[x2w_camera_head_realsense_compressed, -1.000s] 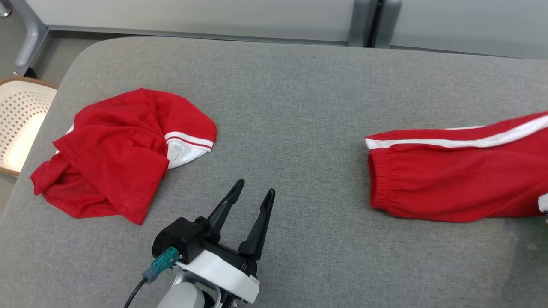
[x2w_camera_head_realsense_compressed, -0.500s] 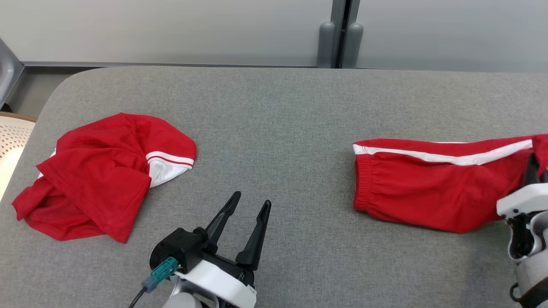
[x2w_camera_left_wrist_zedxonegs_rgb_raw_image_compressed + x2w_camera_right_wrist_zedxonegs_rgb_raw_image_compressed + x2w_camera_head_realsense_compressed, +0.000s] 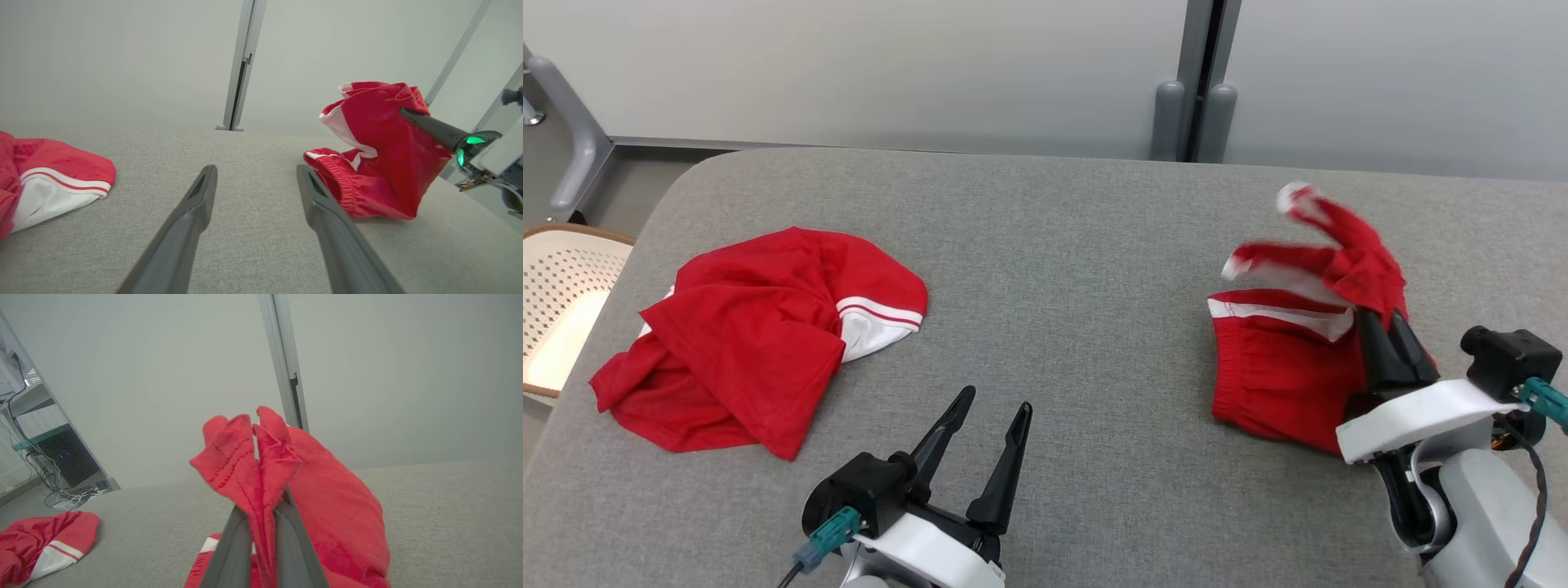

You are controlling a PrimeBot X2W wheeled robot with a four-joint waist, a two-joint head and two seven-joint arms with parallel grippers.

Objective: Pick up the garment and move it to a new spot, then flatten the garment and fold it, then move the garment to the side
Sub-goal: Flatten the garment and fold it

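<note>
Right gripper [image 3: 1382,327] has come in at the table's [image 3: 1062,245] right edge and hauled one end of the red shorts [image 3: 1278,376] up; half a second back they lay flat. It is clamped on a bunch of that fabric, with the waistband end still down. Left gripper [image 3: 996,398] is spread wide and empty near the front edge. The other garment is the same crumpled heap by the left edge, untouched. The camera shifted, the heap didn't. Pick-up and flatten look done, the fold is under way and move-aside looks undone.

Left tool [image 3: 996,399] agape, right tool [image 3: 1379,320] pinched tight.
</note>
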